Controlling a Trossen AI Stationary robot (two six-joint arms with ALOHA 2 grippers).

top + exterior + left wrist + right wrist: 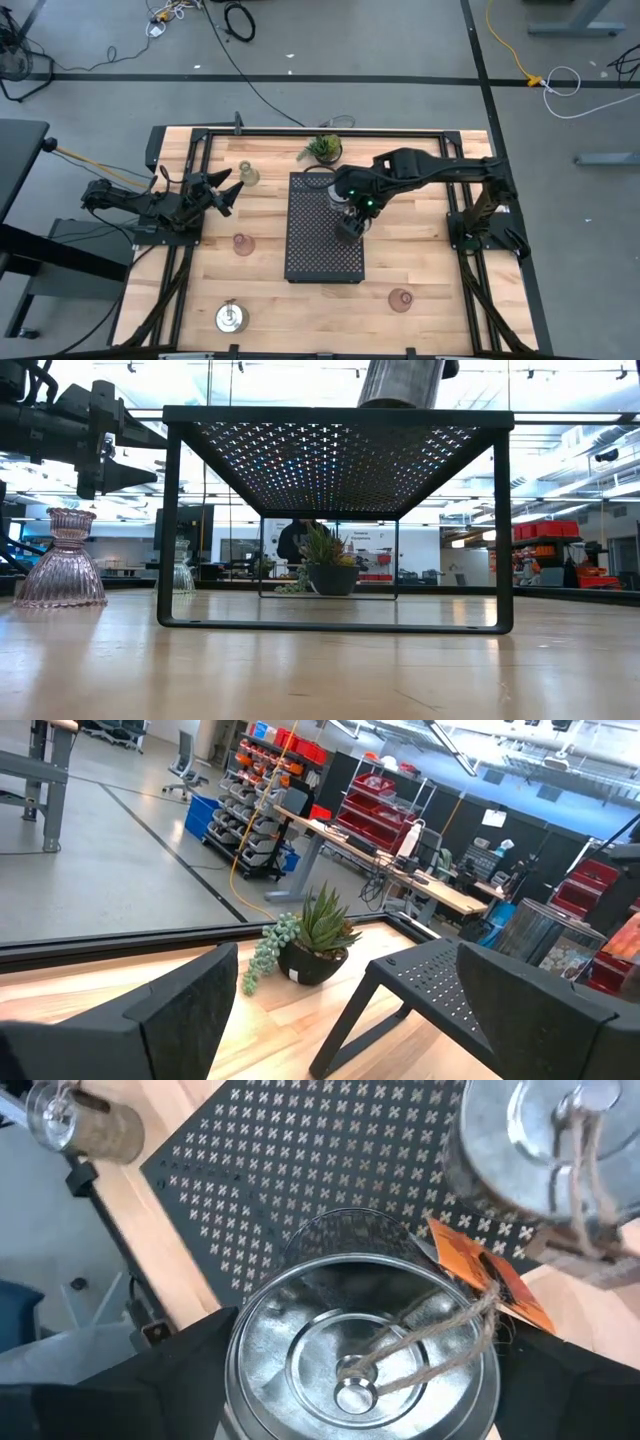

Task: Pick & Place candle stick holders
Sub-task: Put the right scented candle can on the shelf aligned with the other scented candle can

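My right gripper (350,226) is over the black perforated tray (312,262), shut on a shiny silver candle stick holder (360,1350) with a twine and an orange tag. A second silver holder (545,1140) stands on the tray near its far edge. A third silver holder (232,317) stands on the table at the near left. A clear-greenish glass cup (248,175) and two pinkish ones (243,243) (401,298) stand on the wood. My left gripper (225,192) is open and empty, in the air left of the tray. My right gripper holds the silver holder by its round outer wall (245,1350), one finger (180,1380) on each side. The fingers come from above, slanting from the table's right. The holder is upright, knobbed lid up. In the low view its bottom (400,400) is at the tray's top; whether it rests there I cannot tell.
A small green potted plant (323,149) stands at the far edge behind the tray and also shows in the left wrist view (310,945). The tray stands on legs (168,520) above the table. The nearest pinkish cup (60,565) is right of it.
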